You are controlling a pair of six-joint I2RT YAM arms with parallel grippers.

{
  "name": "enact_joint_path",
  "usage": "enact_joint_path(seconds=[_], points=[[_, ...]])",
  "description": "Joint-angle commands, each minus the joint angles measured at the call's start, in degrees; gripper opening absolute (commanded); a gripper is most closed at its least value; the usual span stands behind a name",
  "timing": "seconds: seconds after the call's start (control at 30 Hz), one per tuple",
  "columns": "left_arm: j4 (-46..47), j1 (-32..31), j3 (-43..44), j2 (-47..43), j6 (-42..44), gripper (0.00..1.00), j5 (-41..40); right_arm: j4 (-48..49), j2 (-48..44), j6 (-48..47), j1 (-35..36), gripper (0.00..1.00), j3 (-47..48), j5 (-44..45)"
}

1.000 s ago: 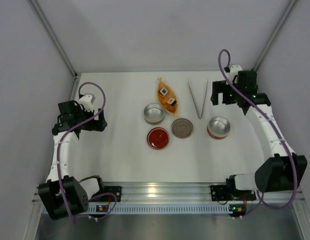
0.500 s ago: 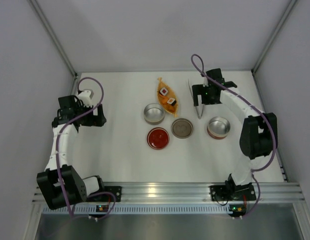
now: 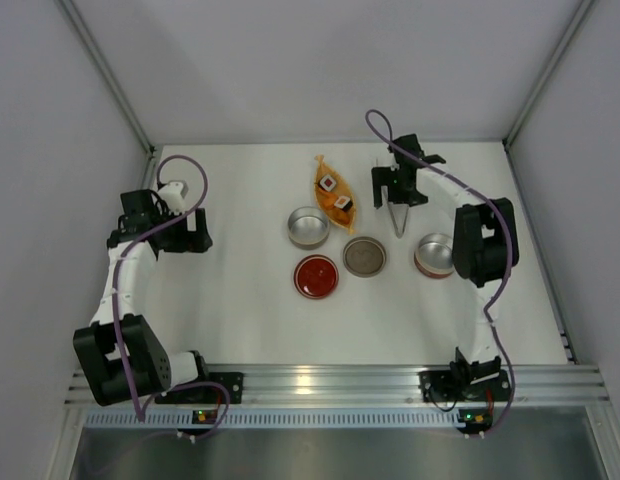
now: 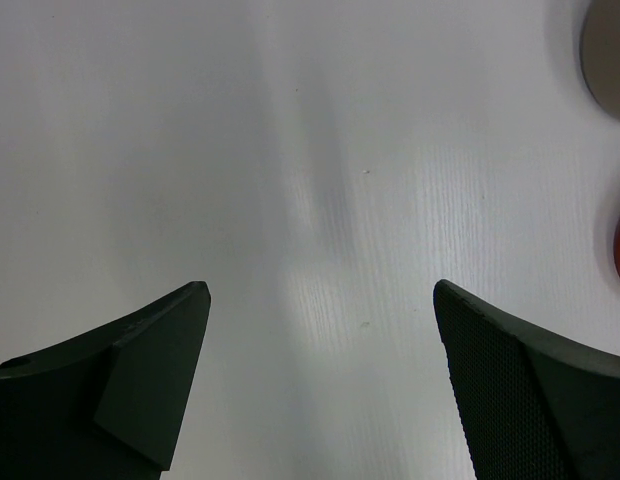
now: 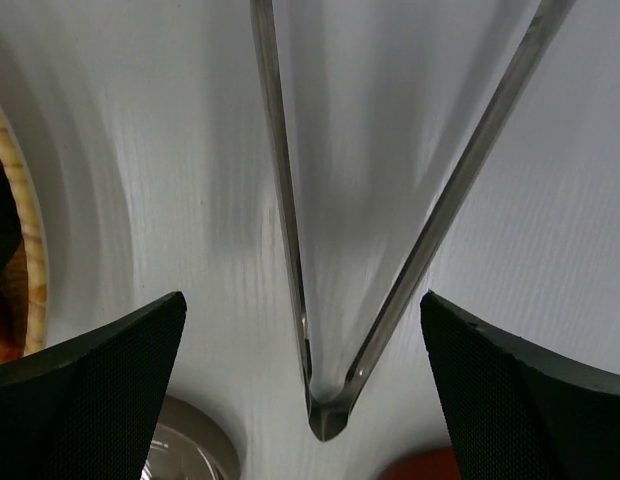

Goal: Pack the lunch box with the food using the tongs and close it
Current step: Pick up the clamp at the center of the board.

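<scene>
Our right gripper (image 5: pixel 302 300) hangs spread wide and empty over the tongs (image 5: pixel 325 418), its fingers flanking their joined end. We should lower squarely and close on both arms. The food (image 3: pixel 329 183) sits just left of the tongs in the top view, on the leaf dish (image 3: pixel 321 168). Around the tongs are a smooth white table (image 3: pixel 240 190) and pale walls (image 3: pixel 290 70).

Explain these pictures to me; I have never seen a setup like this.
A left arm and a right arm are bolted at a table's near edge. One picture looks down from above. The other two come from a camera on each wrist, with that arm's dark fingers at the bottom. On the table lie tongs, an orange dish holding food, two steel bowls, a red disc and a grey disc. The right tool hangs open above the tongs' joined end. The left tool is open over bare table. Nothing is held.
</scene>
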Motion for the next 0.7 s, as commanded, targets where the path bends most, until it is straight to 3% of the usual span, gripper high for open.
enact_joint_path(seconds=[0.0, 0.23, 0.67], points=[[3.2, 0.2, 2.5, 0.3, -0.8, 0.98, -0.5, -1.5, 3.5, 2.0, 1.1, 0.99, 5.0, 3.1], [3.8, 0.2, 2.6, 0.1, -1.6, 0.98, 1.1, -1.0, 6.1, 3.3, 1.0, 0.99, 6.2, 6.5], [4.7, 0.2, 2.5, 1.1, -1.4, 0.98, 0.8, 1.0, 9.3, 3.3, -1.0, 0.99, 8.4, 4.8]])
